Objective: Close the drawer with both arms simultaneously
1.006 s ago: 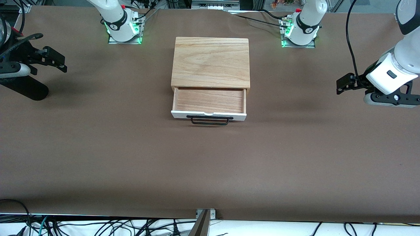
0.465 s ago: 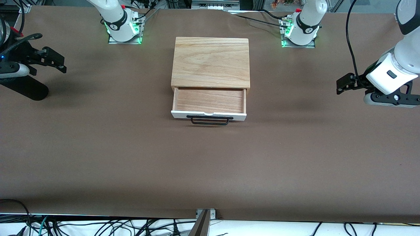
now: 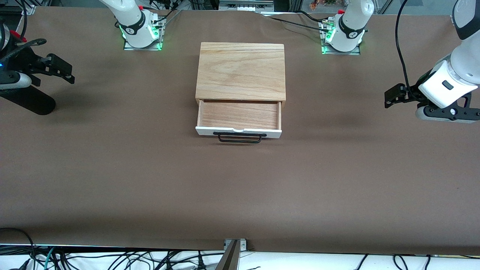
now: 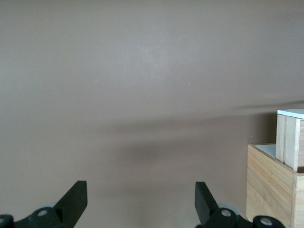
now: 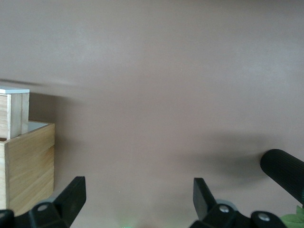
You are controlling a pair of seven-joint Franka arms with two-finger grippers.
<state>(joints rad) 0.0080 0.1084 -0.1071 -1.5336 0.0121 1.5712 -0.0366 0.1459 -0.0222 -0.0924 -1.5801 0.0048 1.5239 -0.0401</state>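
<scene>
Drawer (image 3: 239,116) and its light-wood box (image 3: 240,71) sit mid-table, between the 2 arm bases and a little nearer the front camera than they are. The drawer is pulled out toward that camera, its bare wooden floor exposed, its white front panel (image 3: 238,131) well clear of the box edge and the black wire handle (image 3: 239,138) hanging off the panel's face.

Left gripper (image 3: 393,96) hovers over bare brown table (image 3: 240,187) at the left arm's end, well apart from the drawer; its fingers (image 4: 76,198) are spread wide with nothing between them — the left wrist view shows only tabletop in the gap, and the box's corner (image 4: 270,185) with the white panel's edge off to one side.

Right gripper (image 3: 60,69) hangs over the right arm's end of the table, equally far from the drawer, its fingers (image 5: 73,194) also spread and empty. Its wrist view catches the box (image 5: 26,173) side-on with the panel edge above it, plus a black ribbed cylinder (image 5: 284,172) near the frame's edge. In the front view that dark cylinder (image 3: 28,101) lies on the table just under the right arm's hand.
</scene>
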